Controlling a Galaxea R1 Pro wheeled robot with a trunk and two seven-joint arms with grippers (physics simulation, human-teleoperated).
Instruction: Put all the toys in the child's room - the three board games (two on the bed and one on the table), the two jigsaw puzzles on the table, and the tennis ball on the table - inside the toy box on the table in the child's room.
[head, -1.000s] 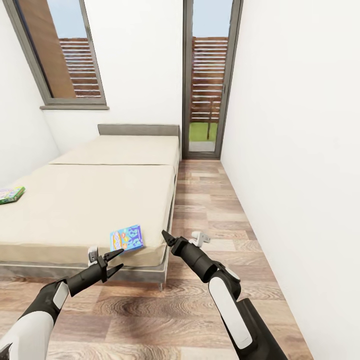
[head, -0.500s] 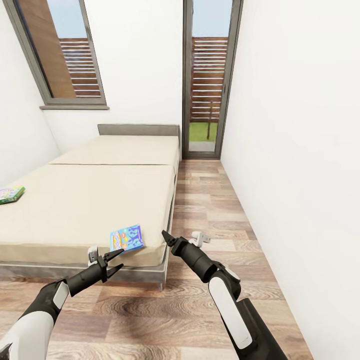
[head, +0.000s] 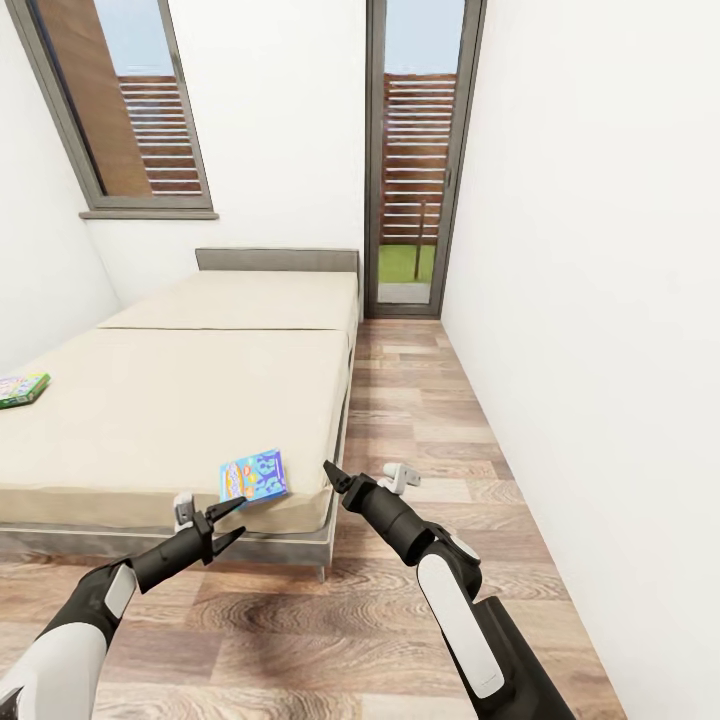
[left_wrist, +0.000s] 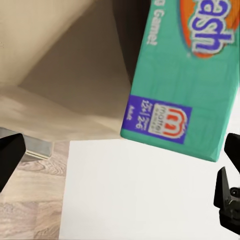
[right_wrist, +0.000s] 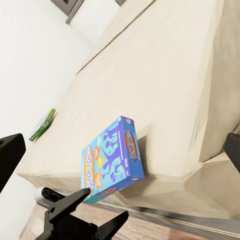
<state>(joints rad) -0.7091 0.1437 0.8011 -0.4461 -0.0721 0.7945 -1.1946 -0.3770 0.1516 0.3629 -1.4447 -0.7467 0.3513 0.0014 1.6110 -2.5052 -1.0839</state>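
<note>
A small blue board game (head: 253, 476) lies tilted at the near right corner of the bed (head: 180, 400). My left gripper (head: 243, 516) hangs open just in front of and below it, level with the bed's edge. In the left wrist view the game's teal side (left_wrist: 185, 75) is close ahead, with a dark fingertip (left_wrist: 9, 156) at each side. My right gripper (head: 335, 478) is open to the right of the game, beside the bed's corner. The right wrist view shows the blue game (right_wrist: 112, 160) and the left gripper (right_wrist: 85, 215) below it. A green-edged board game (head: 22, 388) lies on the bed's far left edge.
The dark grey bed frame (head: 290, 548) runs low in front of my arms. A white wall (head: 600, 300) closes the right side, leaving a strip of wood-plank floor (head: 420, 400) leading to a tall glass door (head: 410, 180). A window (head: 120, 110) sits above the headboard (head: 277, 259).
</note>
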